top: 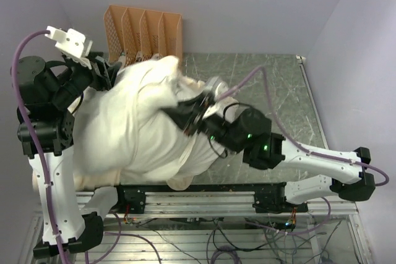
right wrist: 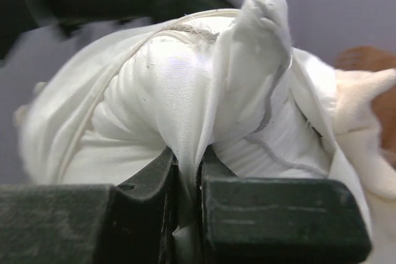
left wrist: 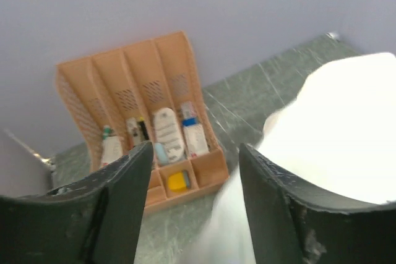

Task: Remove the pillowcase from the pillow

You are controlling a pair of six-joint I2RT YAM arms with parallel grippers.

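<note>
A big white and cream bundle is held up above the left middle of the table. The plump white pillow [top: 158, 94] bulges at its top. The limp cream pillowcase [top: 108, 146] wraps the lower left, and its grey face is hidden. My right gripper [top: 189, 115] is shut on a fold of the pillow's white cloth [right wrist: 185, 91], below a pointed corner. Cream cloth [right wrist: 365, 109] shows at the right edge of that view. My left gripper [top: 116, 69] is open and empty [left wrist: 195, 153] at the bundle's far left edge, with the white cloth [left wrist: 346, 122] beside its right finger.
An orange desk organizer [top: 143, 32] stands against the back wall, just behind the left gripper; in the left wrist view it [left wrist: 142, 122] holds several small items. The green-grey table top [top: 272, 85] extends to the right. A metal rail runs along the near edge.
</note>
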